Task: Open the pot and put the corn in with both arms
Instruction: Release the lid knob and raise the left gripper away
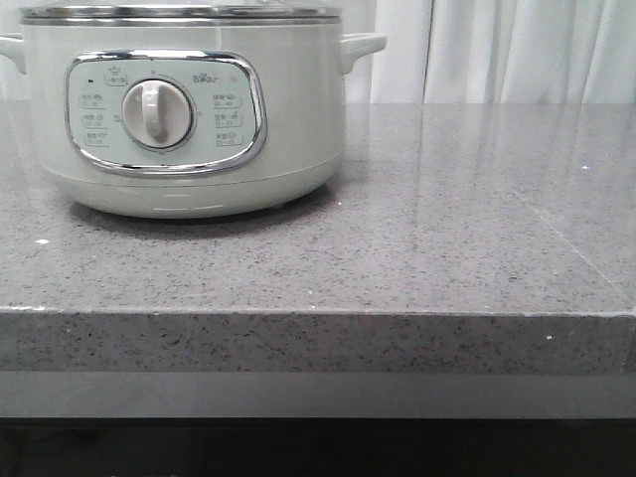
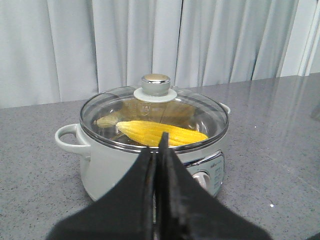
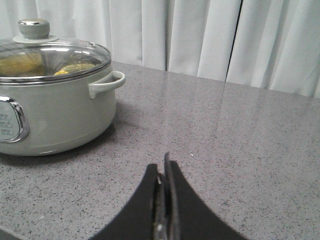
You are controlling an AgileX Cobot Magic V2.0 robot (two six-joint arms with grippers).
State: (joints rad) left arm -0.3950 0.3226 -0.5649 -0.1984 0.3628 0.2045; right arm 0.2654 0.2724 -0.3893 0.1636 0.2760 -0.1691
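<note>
under glass lid: corn [image 2: 162,134] inside pot [image 2: 150,150] | left end effector [image 2: 157,150], right end effector [image 3: 164,172] clenched empty, apart from pot

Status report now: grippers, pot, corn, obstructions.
Left gripper shut, empty; right gripper shut, empty. Corn inside pot, glass lid on. Nothing in the way.

You see a pale-green, satin-smooth round pot [image 2: 115,170] with a chrome-framed panel [image 1: 164,111], under a clear glass, steel-rimmed lid [image 2: 200,112]; a glossy yellow corn cob [image 2: 162,132] inside; a polished speckled grey stone counter [image 1: 447,229]; matt black gripper fingers [image 3: 172,200]; white cloth curtains [image 3: 210,35].
</note>
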